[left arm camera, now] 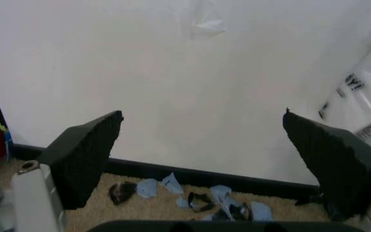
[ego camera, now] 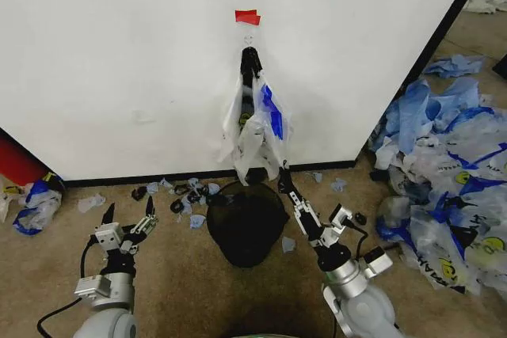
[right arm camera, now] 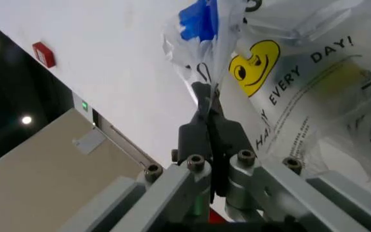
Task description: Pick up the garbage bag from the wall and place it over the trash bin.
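The right end effector (ego camera: 283, 173) has its two dark fingers pressed together on a fold at the lower edge of the thin, translucent whitish plastic garbage bag (ego camera: 257, 128) with blue trim, dark lettering and a yellow smiley print. In the right wrist view the film is pinched between the closed fingertips (right arm camera: 204, 96), with the smiley just beside them. The bag hangs by its dark bunched handles from a small metal hook (ego camera: 249, 39) on the plain white wall (ego camera: 119, 61), just below a patch of red tape (ego camera: 247, 16). Its bottom dangles right above the rim of the small round black wire-mesh trash bin (ego camera: 245, 223), which stands on the tan carpet floor (ego camera: 182, 282) against the wall's black base strip.

The left end effector (ego camera: 127, 215) is parked low to the bin's left, fingers spread wide apart and empty, near blue plastic scraps (ego camera: 190, 195).

The bag looks very light, limp and slippery, and likely to tear if tugged against the hook. A hold up by the handles would probably lift it off more cleanly than one on the loose film.
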Available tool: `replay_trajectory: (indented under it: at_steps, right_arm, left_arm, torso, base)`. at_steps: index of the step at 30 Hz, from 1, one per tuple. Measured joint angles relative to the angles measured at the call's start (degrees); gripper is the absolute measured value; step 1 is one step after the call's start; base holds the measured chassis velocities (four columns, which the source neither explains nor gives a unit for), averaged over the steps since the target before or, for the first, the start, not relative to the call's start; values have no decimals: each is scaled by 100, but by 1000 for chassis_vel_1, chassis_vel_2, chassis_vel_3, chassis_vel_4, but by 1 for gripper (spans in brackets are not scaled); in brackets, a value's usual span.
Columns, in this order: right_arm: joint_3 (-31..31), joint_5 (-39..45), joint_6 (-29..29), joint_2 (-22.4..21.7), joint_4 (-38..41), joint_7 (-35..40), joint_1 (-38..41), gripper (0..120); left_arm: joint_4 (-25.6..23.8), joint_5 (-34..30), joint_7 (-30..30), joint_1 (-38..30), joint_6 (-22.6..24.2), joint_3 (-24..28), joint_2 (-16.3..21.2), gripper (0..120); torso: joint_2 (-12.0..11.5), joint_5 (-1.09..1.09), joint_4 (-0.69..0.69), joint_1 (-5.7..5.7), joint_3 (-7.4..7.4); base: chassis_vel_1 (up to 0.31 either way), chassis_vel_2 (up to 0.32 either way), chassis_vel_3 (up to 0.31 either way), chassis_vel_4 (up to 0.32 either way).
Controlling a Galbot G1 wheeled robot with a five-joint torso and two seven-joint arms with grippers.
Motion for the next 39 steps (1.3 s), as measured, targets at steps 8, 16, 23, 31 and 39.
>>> replay_trajectory:
  at_steps: [8,16,23,31,39]
  right_arm:
    - [120,-196,104,61,144,-94,-378,0]
    - [262,-424,199,136,283,-203,-771,0]
    - [366,-593,324,194,375,-280,-1100,0]
    - [509,-805,618,347,488,-432,-1675,0]
    - [575,-936,818,446,542,-544,-1995,0]
  left_arm:
    - [29,-49,-15,-24,-2,-8,65,98]
    - [67,-56,-21,-26,-27,5,82,99]
    - [93,-60,-26,-6,-60,8,91,98]
    - [123,-76,-36,5,-85,-2,108,98]
    - [124,-82,-38,4,-87,-1,116,98]
  torso:
    - [0,0,0,0,0]
    - [0,0,0,0,0]
    - [0,0,0,0,0]
    - [0,0,0,0,0]
    - [0,0,0,0,0]
  base:
    - [0,0,0,0]
    - [0,0,0,0]
    - [0,0,0,0]
    - [0,0,0,0]
    - [0,0,0,0]
